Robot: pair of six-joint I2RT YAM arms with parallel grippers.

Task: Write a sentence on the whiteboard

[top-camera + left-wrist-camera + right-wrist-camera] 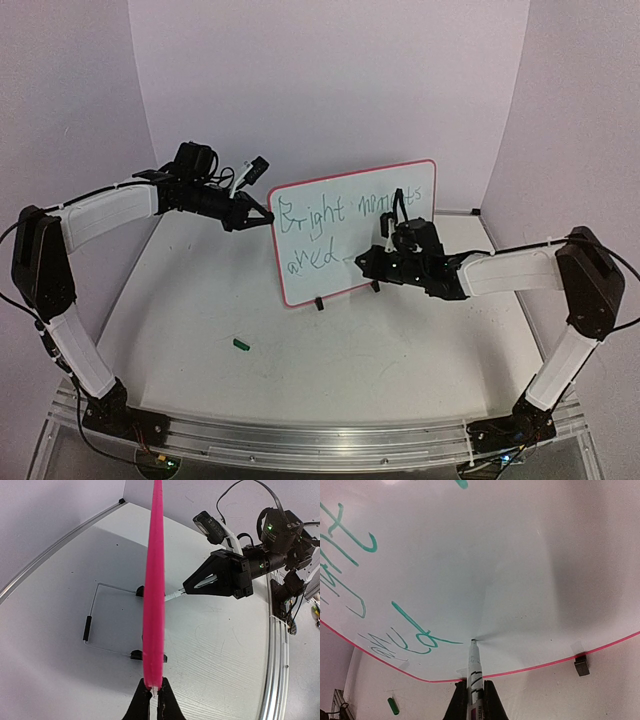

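Observation:
The whiteboard (335, 200) stands upright on two black clip feet, with green writing "Bright moments" and "ahed" on it. My left gripper (268, 218) is shut on the board's left red-pink rim (154, 605), seen edge-on in the left wrist view. My right gripper (362, 260) is shut on a white marker (475, 672). The marker tip touches the board face (520, 555) just right of the word "ahed". In the left wrist view the right gripper (187, 586) holds the marker against the board.
A green marker cap (240, 344) lies on the table in front of the board; it also shows in the right wrist view (393, 706). A wire stand (95, 625) lies flat behind the board. A metal rail (300, 435) runs along the near table edge.

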